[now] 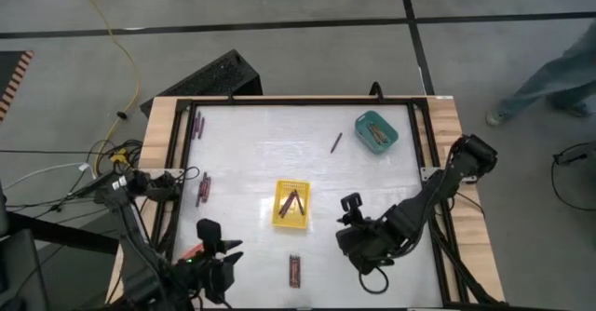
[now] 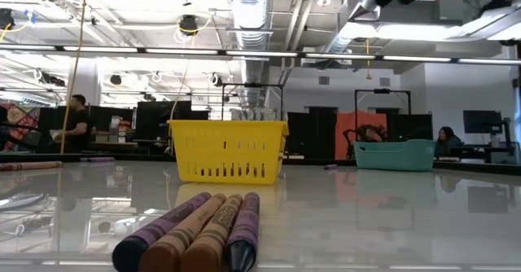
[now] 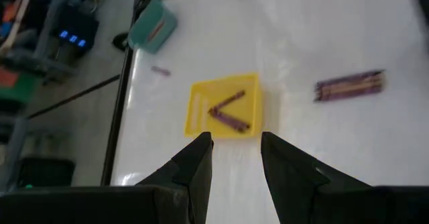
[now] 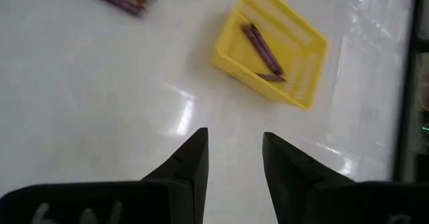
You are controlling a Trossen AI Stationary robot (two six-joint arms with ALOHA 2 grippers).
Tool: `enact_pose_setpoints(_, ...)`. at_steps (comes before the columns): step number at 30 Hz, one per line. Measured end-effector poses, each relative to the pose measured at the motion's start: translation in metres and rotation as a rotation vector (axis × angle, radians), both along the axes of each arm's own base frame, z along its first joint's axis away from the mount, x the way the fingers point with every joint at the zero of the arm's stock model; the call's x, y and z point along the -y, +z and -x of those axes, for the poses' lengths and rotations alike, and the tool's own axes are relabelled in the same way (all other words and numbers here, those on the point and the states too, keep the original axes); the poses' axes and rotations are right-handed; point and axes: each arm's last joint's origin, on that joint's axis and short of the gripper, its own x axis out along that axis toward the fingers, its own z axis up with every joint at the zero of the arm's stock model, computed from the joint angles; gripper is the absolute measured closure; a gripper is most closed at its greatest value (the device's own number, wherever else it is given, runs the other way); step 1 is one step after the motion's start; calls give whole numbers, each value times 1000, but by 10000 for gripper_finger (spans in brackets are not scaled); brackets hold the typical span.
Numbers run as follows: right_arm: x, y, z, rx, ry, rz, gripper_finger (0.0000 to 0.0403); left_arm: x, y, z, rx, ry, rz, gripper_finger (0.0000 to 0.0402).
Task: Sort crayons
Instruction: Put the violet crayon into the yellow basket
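White tabletop (image 1: pixel 251 162): with left gripper (image 3: pixel 236 158) and right gripper (image 4: pixel 233 155) both parted and empty, approach the lower-centre crayons (image 1: pixel 294 270) squarely, fingers astride one stick.

The table top (image 1: pixel 251 153) was glossy white inside a pale wood border. A bright yellow slotted tray (image 1: pixel 291 205) held purple and brown crayons (image 1: pixel 292 202). A teal tray (image 1: pixel 376 131) stood apart. Near the front edge lay purple and tan crayons (image 2: pixel 191 238), black-tipped.
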Motion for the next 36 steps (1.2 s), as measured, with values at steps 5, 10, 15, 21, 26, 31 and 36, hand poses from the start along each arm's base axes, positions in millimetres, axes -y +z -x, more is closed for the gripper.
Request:
enact_pose_setpoints(5, 18, 3, -4, -38, -22, 34, 267, -7, -32, 8, -7, 101, 1, 283)
enact_pose_setpoints(10, 36, 3, -13, -93, -13, 41, 267, -17, -56, 25, 56, 191, 10, 283)
enact_pose_setpoints(15, 63, 2, -27, -153, -21, 29, 267, -28, -79, 41, 145, 233, 48, 283)
enact_pose_setpoints(21, 115, 0, -43, -238, -60, 16, 267, -38, -109, 45, 219, 237, 139, 283)
enact_pose_setpoints(26, 167, -1, -53, -279, -52, -43, 267, -41, -132, 39, 246, 216, 175, 283)
enact_pose_setpoints(31, 219, -2, -58, -278, -32, -58, 267, -44, -147, 31, 269, 205, 187, 283)
enact_pose_setpoints(36, 272, -23, -63, -338, -49, -80, 267, -47, -154, 25, 300, 205, 178, 283)
